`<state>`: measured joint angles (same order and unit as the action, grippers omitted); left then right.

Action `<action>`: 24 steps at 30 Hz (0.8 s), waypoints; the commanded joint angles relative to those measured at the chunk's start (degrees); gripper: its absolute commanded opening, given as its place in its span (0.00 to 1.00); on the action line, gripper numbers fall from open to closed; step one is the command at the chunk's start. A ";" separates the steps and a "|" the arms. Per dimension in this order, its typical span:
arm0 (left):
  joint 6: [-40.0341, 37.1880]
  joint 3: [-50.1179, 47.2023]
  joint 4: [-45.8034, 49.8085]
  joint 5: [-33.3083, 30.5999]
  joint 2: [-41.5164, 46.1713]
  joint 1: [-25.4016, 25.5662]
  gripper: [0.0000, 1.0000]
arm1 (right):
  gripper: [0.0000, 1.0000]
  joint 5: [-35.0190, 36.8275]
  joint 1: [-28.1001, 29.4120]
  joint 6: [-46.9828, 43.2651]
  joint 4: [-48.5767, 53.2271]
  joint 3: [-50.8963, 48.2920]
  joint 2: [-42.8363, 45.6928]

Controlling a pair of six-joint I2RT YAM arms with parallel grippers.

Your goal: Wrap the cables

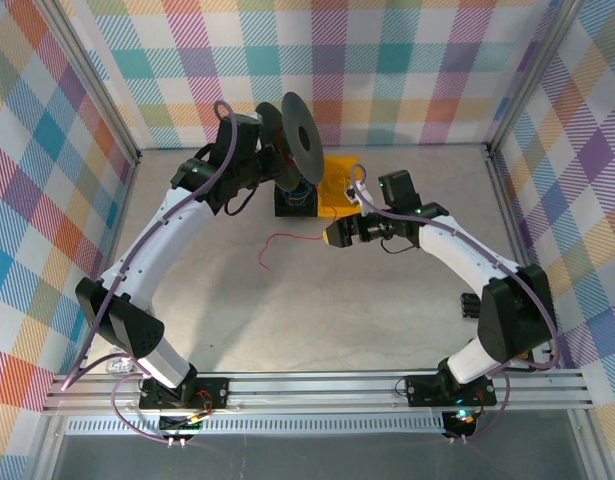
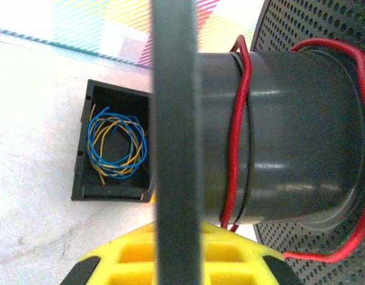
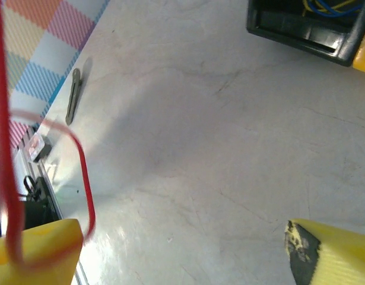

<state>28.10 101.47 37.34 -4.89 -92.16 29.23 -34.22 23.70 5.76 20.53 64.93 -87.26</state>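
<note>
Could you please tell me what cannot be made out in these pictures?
Red cable, left wrist view: its turns run behind the spool hub and off the right edge.
Black box, right wrist view: cut off by the top edge.
Top external view: red cable too thin to trace to the spool.

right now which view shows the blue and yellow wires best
Left wrist view: the blue and yellow wires lie coiled in the open black box, whole loop visible. Right wrist view catches a few strands at its top edge; top view, a blue speck.
</note>
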 commanded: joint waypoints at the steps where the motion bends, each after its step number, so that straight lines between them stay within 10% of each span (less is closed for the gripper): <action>1: 0.33 2.49 -2.81 -2.48 0.93 0.39 0.00 | 0.93 -3.02 0.29 1.17 -2.63 -2.97 4.55; 24: 1.10 2.63 -1.93 -13.05 -0.12 1.60 0.00 | 0.99 -8.98 18.14 17.40 -21.94 -4.90 3.19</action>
<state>28.75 101.65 37.91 -15.49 -92.31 29.98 -41.69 40.80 20.12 4.08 57.52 -82.72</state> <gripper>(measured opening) 0.102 0.989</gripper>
